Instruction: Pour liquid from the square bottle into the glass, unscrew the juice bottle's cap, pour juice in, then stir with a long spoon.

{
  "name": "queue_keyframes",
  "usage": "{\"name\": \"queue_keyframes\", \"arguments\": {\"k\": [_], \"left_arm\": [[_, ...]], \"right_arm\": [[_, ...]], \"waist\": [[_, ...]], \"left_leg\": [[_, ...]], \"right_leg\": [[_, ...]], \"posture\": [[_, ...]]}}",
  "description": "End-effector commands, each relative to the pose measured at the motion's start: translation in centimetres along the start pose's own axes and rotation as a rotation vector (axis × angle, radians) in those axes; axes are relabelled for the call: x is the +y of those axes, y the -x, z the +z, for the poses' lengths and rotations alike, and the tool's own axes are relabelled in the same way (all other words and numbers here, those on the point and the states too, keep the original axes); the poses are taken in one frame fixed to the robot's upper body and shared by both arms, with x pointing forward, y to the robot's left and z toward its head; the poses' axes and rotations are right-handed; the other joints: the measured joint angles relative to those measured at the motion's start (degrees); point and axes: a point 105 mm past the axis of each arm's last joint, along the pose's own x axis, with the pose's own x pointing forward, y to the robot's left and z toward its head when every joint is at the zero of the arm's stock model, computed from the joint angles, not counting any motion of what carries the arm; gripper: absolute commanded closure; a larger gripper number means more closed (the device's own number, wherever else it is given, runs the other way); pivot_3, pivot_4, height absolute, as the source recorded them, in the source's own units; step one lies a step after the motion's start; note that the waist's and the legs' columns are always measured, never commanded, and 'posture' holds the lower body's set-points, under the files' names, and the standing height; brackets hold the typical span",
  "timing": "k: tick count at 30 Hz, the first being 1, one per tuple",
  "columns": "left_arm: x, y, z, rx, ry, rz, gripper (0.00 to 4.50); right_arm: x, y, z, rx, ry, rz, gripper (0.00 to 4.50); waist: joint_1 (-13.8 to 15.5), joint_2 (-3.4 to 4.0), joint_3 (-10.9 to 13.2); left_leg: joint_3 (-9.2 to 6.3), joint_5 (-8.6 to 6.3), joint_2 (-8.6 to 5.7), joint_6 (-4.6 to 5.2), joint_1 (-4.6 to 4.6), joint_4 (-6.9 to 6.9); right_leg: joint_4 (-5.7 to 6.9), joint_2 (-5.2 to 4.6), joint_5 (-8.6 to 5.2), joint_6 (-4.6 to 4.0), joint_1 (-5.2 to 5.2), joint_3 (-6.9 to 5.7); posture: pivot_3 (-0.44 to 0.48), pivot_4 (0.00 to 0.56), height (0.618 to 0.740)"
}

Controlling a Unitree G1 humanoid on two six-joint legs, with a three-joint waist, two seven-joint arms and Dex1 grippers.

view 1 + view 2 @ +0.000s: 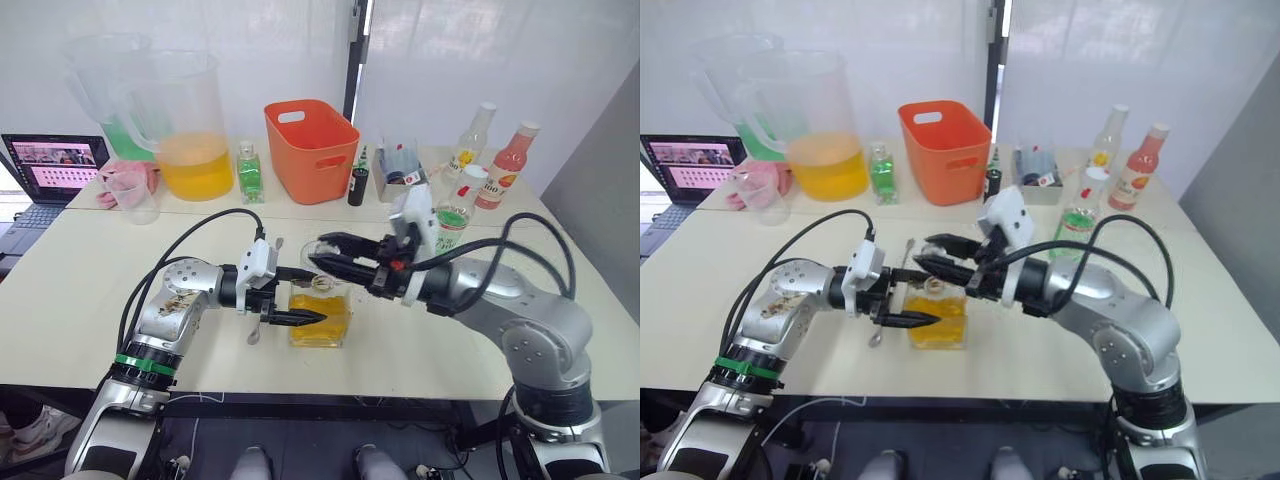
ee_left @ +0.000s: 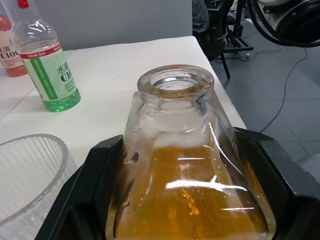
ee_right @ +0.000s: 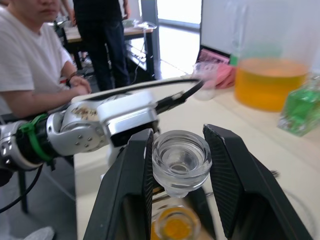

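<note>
The square bottle (image 1: 320, 318), holding amber liquid, stands on the white table (image 1: 90, 290) near its front edge, clamped at its body between the fingers of the left gripper (image 1: 296, 296). Its clear glass stopper (image 3: 181, 161) sits just above the open neck, pinched by the right gripper (image 3: 180, 165). The ribbed glass (image 2: 30, 170) stands just beside the bottle.

A pale table (image 1: 90, 300) carries a square bottle (image 1: 320, 318), long spoon (image 1: 256, 330), orange basket (image 1: 311, 150) and pitcher, with a laptop (image 1: 50, 175) beside it.
</note>
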Motion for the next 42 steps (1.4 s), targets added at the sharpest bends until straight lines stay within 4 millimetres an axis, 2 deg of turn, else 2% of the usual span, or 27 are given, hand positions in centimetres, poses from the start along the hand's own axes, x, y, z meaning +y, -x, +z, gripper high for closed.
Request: {"name": "queue_keyframes", "arguments": {"k": [1,5,9,11,13,16,29,35,42], "left_arm": [[0.4,0.0,0.0,0.039,-0.023,0.026,1.72],[0.3,-0.2,0.2,0.025,-0.022,0.017,1.72],[0.5,-0.5,0.2,0.016,-0.02,0.018,1.72],[0.6,-0.5,0.2,0.013,-0.02,0.019,1.72],[0.7,-0.6,0.3,0.008,-0.018,0.017,1.72],[0.8,-0.8,0.3,0.005,-0.017,0.011,1.72],[0.0,-0.7,0.5,0.013,-0.016,0.004,1.72],[0.0,-0.4,0.4,0.024,-0.027,0.026,1.72],[0.0,-0.2,0.4,0.025,-0.034,0.052,1.72]], "right_arm": [[-4.0,4.3,0.3,0.035,0.082,-0.208,3.44],[-7.6,9.8,-1.3,0.114,0.109,-0.446,3.44],[-9.6,15.5,-3.8,0.115,0.073,-0.715,3.44],[-10.1,17.5,-4.6,0.103,0.068,-0.829,3.44],[-11.4,20.3,-5.7,0.084,0.048,-1.015,3.44],[-12.8,22.4,-7.0,0.059,0.022,-1.186,3.44],[-18.4,21.9,-12.8,0.133,-0.07,-1.355,3.44],[-18.9,21.1,-14.8,0.161,-0.105,-1.335,3.44],[-18.4,20.3,-16.6,0.181,-0.115,-1.317,3.44]], "waist": [[0.12,0.0,0.0],[0.04,0.03,0.0],[0.2,0.11,-0.01],[0.14,0.13,-0.01],[-0.08,0.18,0.01],[-0.23,0.23,-0.01],[-0.65,0.31,-0.01],[-0.8,0.33,-0.02],[-1.42,0.33,-0.02]], "left_leg": [[0.0,-0.01,0.0,-0.01,0.0,-0.01],[0.01,-0.02,-0.02,-0.01,-0.01,-0.04],[0.01,0.0,-0.02,0.01,0.01,-0.08],[-0.03,0.0,-0.04,0.01,-0.01,-0.05],[-0.01,0.0,-0.07,0.01,-0.01,-0.02],[-0.02,-0.01,-0.08,-0.01,0.01,0.06],[-0.04,0.02,-0.11,0.04,0.01,-0.15],[-0.1,0.03,-0.13,0.06,0.02,-0.42],[-0.15,0.04,-0.14,0.06,0.06,-0.41]], "right_leg": [[-0.05,0.0,0.0,0.0,0.06,0.0],[-0.18,-0.03,-0.01,-0.01,0.08,0.01],[-0.15,-0.01,-0.01,0.0,0.08,0.01],[-0.18,-0.01,-0.02,0.02,0.11,0.0],[-0.19,-0.03,-0.02,0.02,0.12,0.03],[-0.19,-0.03,-0.01,0.02,0.14,0.03],[-0.23,-0.02,-0.03,0.06,0.18,0.05],[-0.29,0.0,-0.1,0.17,0.17,0.05],[-0.28,0.01,-0.1,0.18,0.24,0.04]], "posture": [[0.0,0.15,0.74],[0.0,0.15,0.74],[0.0,0.15,0.74],[0.0,0.15,0.74],[0.0,0.15,0.74],[0.0,0.15,0.74],[0.0,0.15,0.74],[0.0,0.15,0.74],[0.0,0.15,0.74]]}}
